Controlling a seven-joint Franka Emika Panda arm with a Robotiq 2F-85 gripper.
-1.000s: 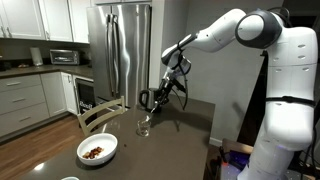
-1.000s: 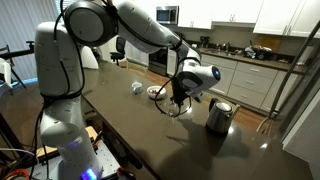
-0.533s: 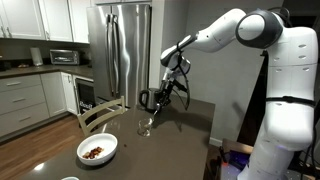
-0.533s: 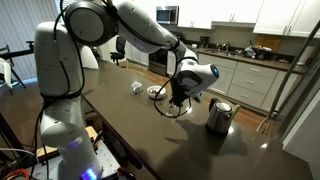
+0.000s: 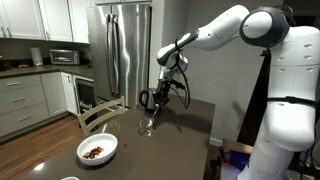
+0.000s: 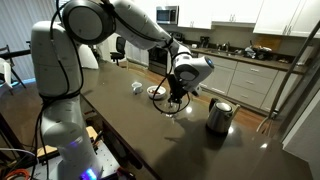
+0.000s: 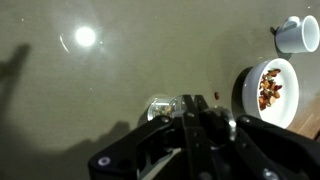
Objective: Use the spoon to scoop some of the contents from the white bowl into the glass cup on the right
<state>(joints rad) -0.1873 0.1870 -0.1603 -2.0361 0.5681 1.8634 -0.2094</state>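
Observation:
My gripper [image 5: 151,101] hangs just above the glass cup [image 5: 145,125] on the dark table; in the wrist view its jaws [image 7: 200,118] look shut, and the slim spoon shows only as a thin sliver [image 7: 187,112] between them. The glass cup [image 7: 160,107] sits right in front of the jaws. The white bowl [image 7: 246,95] with the brown and reddish contents [image 7: 270,90] lies to the right in the wrist view. In an exterior view the bowl [image 5: 98,150] stands near the table's front corner. In an exterior view the gripper [image 6: 176,95] is over the cup [image 6: 177,108].
A steel kettle [image 6: 219,115] stands close to the cup. A white mug [image 7: 297,34] sits beyond the bowl. One red bit [image 7: 214,97] lies on the table between cup and bowl. A wooden chair [image 5: 100,112] stands at the table's far side.
The wrist has sunk a little and turned slightly over the glass cup. Bowl, cup and kettle have not moved.

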